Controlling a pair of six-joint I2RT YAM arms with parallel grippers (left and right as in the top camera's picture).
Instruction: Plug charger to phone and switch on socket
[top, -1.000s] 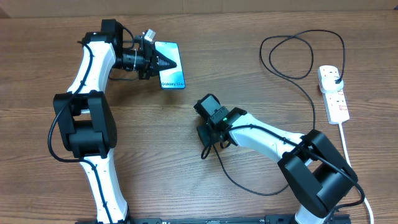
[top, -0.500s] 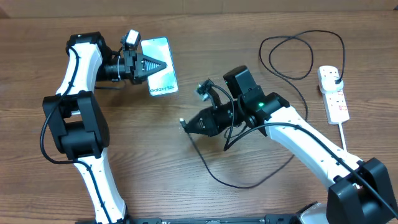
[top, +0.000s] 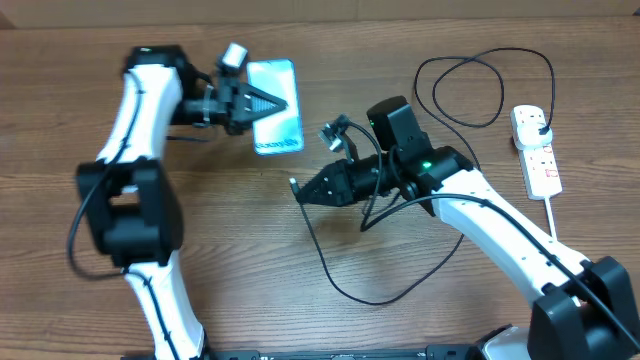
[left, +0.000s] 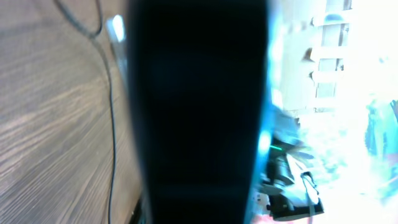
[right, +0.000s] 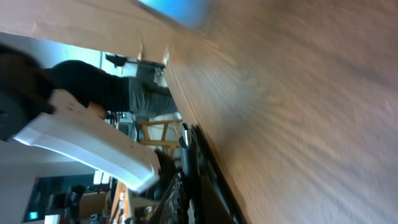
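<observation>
My left gripper (top: 270, 103) is shut on the phone (top: 283, 130), a light blue-teal slab held above the table at the back left. In the left wrist view its dark edge (left: 199, 112) fills the middle. My right gripper (top: 302, 190) is shut on the small plug tip of the charger (top: 330, 270), pointing left just below and to the right of the phone. The thin black cable loops over the table to a white plug in the socket (top: 540, 165), a white strip at the far right. The right wrist view is blurred; the phone (right: 177, 7) shows at its top.
The cable makes a large loop (top: 480, 90) at the back right, left of the socket. The socket's thick white cord (top: 556, 235) runs toward the front edge. A slack cable loop (top: 400, 290) lies under the right arm.
The left gripper has lifted the phone higher. The right arm rose from the table with the plug tip and has moved up toward the phone.
</observation>
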